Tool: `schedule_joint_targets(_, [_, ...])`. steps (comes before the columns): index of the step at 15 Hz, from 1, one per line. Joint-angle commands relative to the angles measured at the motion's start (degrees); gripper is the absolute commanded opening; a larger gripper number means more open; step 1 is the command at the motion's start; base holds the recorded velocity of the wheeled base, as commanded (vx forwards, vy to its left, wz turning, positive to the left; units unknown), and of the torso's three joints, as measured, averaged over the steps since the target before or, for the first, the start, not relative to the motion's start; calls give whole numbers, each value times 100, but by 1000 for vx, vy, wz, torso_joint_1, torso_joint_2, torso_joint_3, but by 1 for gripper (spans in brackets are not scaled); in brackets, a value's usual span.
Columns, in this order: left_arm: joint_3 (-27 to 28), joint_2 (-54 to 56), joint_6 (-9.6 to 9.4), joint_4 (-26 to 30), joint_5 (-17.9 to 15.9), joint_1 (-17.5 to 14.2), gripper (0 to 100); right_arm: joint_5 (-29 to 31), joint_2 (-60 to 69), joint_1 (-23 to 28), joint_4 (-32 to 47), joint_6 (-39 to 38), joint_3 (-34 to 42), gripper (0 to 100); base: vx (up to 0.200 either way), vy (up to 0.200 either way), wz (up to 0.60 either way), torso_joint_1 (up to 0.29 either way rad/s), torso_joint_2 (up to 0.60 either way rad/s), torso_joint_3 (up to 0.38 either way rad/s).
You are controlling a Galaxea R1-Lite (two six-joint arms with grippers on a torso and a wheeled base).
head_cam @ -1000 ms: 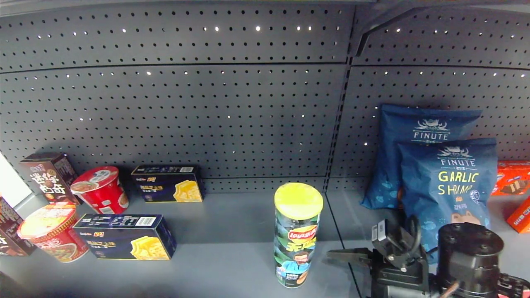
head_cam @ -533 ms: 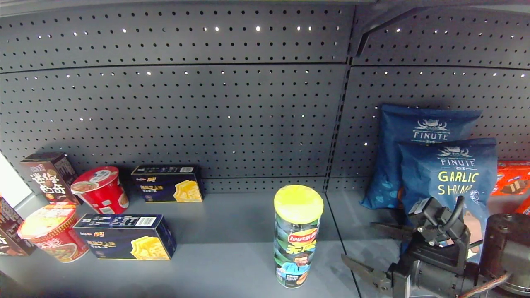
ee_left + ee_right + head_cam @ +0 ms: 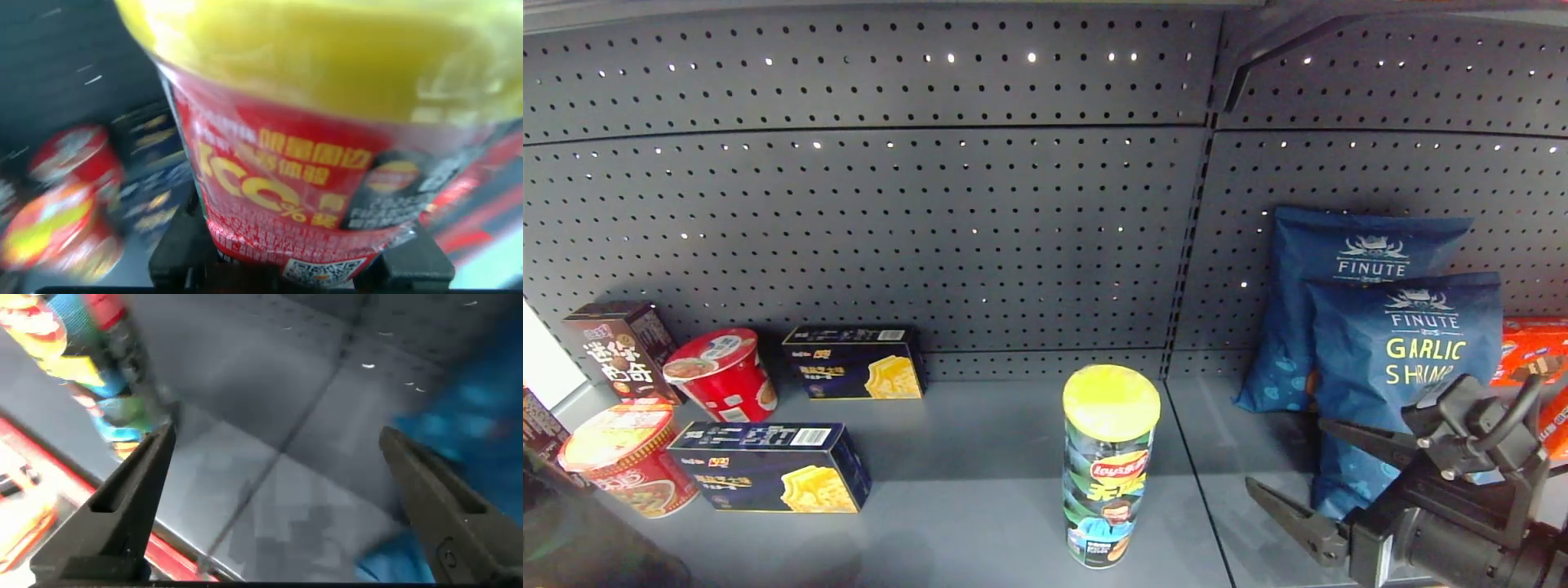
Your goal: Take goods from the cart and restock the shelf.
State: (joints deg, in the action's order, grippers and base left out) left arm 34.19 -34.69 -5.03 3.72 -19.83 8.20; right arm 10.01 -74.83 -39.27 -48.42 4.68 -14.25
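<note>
Grey perforated back wall (image 3: 931,204) rises behind a grey shelf (image 3: 980,498) that is partly stocked. At its left end sit 2 red cups (image 3: 719,374), 2 dark blue boxes (image 3: 776,467) with yellow pictures and a brown box (image 3: 621,349). Near the middle a chip can (image 3: 1109,465) stands upright on its own, with bare shelf on both sides. Further right, 2 blue bags (image 3: 1405,359) lean against the back wall, with orange boxes (image 3: 1531,351) beyond them.

The task looks to be in its middle. The right gripper (image 3: 1286,455) is near the chip can on its right, just in front of the blue bags. Its fingers are spread wide with nothing between them, as the right wrist view confirms (image 3: 278,437). So that arm carries no goods, and the can reads as already placed.

What is left, at the least, is a second yellow-lidded chip can. The left gripper (image 3: 294,260) is clamped on its lower wall, and the can is in the air, not on the shelf. Behind it the left wrist view shows the red cups and blue boxes, so it is probably headed for that end or the gap beside them. How many more goods are to come cannot be judged.

The held can itself has a broad yellow lid and a glossy red wall with yellow and white print. It looks narrower toward the base, where the fingers hold it.
</note>
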Motion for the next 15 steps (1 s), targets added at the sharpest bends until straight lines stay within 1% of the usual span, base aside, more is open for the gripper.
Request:
schedule_joint_targets(1, [140,-556,-6,-3,-249,120,0,203,522,-81,87,6,212,100,0,0,0,0,0,0])
schedule_joint_targets(2, [140,-670,2,-11,-407,243,0,441,820,-90,474,6,212,100,0,0,0,0,0,0])
schedule_joint_targets(3, [140,-679,2,-20,-416,252,0,449,847,-90,500,6,212,100,0,0,0,0,0,0])
schedule_joint_targets(4, [140,-978,46,-126,-539,489,0,520,1383,-90,1098,-20,133,100,0,0,0,0,0,0])
schedule_joint_targets(5, [131,-1250,46,-302,-539,595,0,528,1655,-90,1379,-20,177,100,0,0,0,0,0,0])
schedule_joint_targets(6, [123,-1505,46,-451,-539,630,0,528,1796,-90,1511,-29,195,100,0,0,0,0,0,0])
schedule_joint_targets(7, [131,-1989,46,-838,-548,647,0,546,1893,-46,1608,-29,195,100,0,0,0,0,0,0])
schedule_joint_targets(9, [123,-2674,73,-1286,-548,867,0,564,1989,349,1599,-29,133,100,0,0,0,0,0,0])
schedule_joint_targets(10, [96,-2894,29,-1470,-557,902,0,564,2148,499,1617,-29,151,100,0,0,0,0,0,0])
schedule_joint_targets(11, [114,-3245,55,-1778,-618,1043,0,564,2271,534,1634,-29,230,100,0,0,0,0,0,0])
schedule_joint_targets(12, [140,-3527,73,-1989,-750,1157,0,564,2306,560,1643,-29,283,100,0,0,0,0,0,0])
schedule_joint_targets(14, [202,-4133,82,-2543,-1128,1254,0,564,2253,552,1643,-20,221,100,0,0,0,0,0,0])
schedule_joint_targets(15, [246,-4546,82,-3061,-1453,1280,0,555,2244,543,1643,-20,230,100,0,0,0,0,0,0])
